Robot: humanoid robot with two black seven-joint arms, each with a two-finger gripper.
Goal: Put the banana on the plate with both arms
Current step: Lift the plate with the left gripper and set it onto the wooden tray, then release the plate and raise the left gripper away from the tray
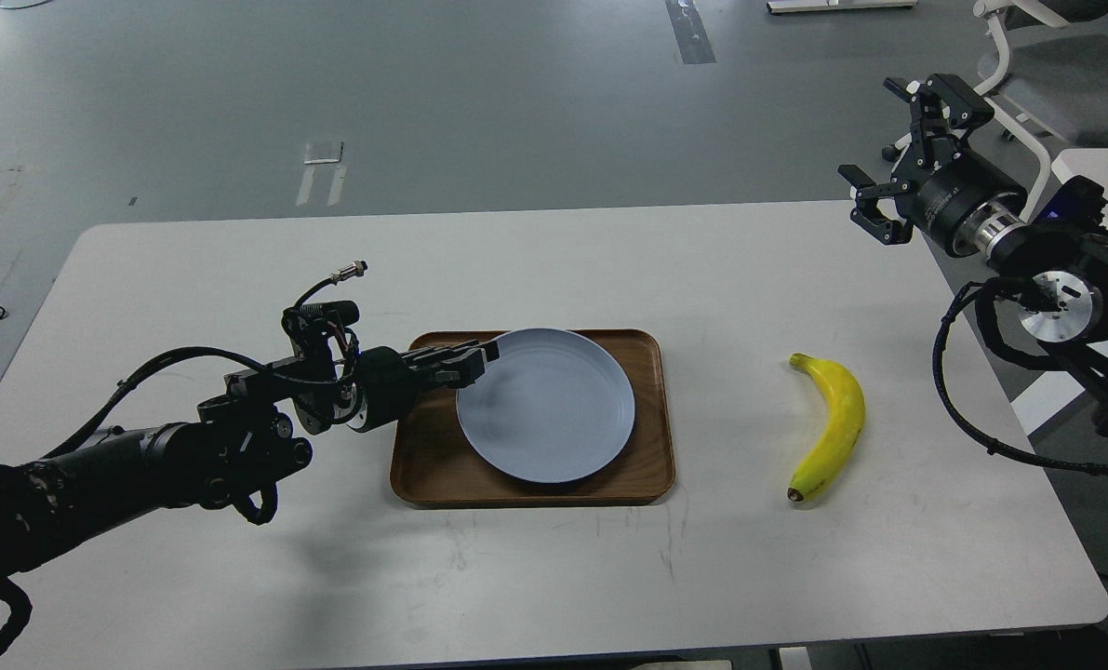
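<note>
The pale blue plate [546, 405] lies on the brown wooden tray [651, 465] in the middle of the table. My left gripper [481, 358] is shut on the plate's upper left rim, with the arm coming in low from the left. The yellow banana [831, 425] lies on the table to the right of the tray, dark tip toward the front. My right gripper [898, 158] is open and empty, held high over the table's far right corner, well away from the banana.
The white table [554, 577] has bare surface in front of the tray and between tray and banana. A white chair [1047, 84] and a second white table edge [1098, 186] stand at the far right, behind my right arm.
</note>
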